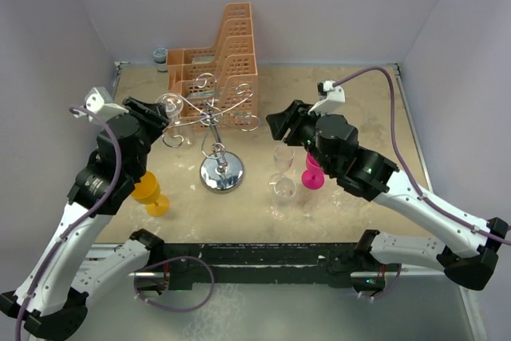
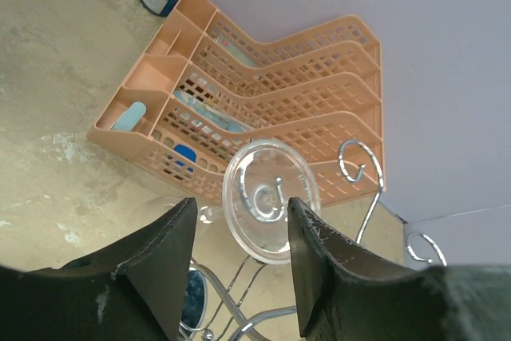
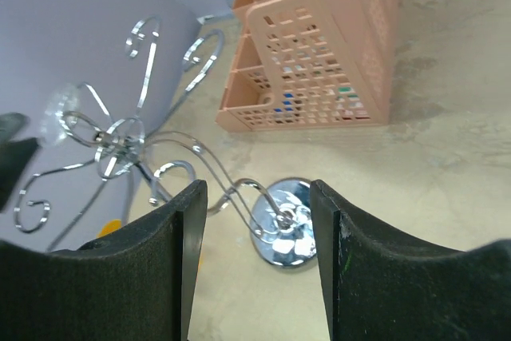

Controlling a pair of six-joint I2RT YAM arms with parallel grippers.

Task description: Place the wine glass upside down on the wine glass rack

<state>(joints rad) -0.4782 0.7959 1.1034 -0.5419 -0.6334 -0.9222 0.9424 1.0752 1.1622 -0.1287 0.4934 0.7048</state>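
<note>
Far-left corner, a small jar (image 1: 161, 56), label too small to read. Near left, an orange goblet (image 1: 152, 193) on the bench (image 1: 359, 101). Left fingers (image 2: 164, 265) are spread, flanking the round foot of the wine glass (image 2: 267, 197), which sits at the left scroll arm of the wine glass rack (image 1: 222, 175), a wire curl showing through the foot. Orange basket (image 1: 215, 61) behind. Right of the rack's base, two clear glasses (image 1: 282, 161) and a pink goblet (image 1: 313, 177). Right fingers (image 3: 180, 261) spread, pinching nothing
</note>
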